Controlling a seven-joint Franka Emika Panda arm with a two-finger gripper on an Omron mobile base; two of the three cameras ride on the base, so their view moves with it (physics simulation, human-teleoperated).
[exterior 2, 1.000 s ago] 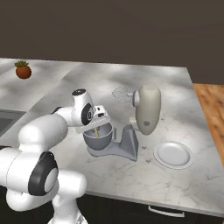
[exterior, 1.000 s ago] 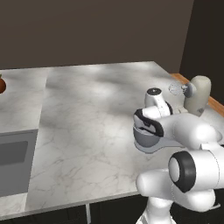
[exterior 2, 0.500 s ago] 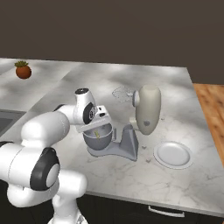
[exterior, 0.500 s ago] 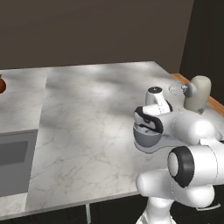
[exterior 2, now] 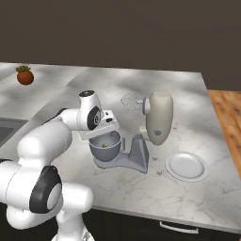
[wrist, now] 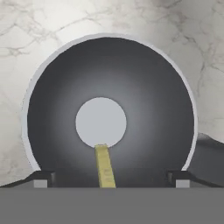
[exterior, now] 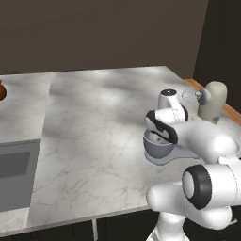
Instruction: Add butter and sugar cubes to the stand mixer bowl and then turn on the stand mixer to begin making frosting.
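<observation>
Butter (wrist: 104,166), a thin pale yellow bar, lies loose on the inner wall of the stand mixer bowl (wrist: 57,109) directly beneath the claw (wrist: 109,180), between its two fingertips (wrist: 40,181), which are spread wide apart over the bowl's rim and grip nothing.

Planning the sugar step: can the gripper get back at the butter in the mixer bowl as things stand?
Probably yes. The gripper hangs open right over the stand mixer bowl, the butter lies loose on its inner wall, and the mixer head is tilted back, leaving the bowl mouth free.
</observation>
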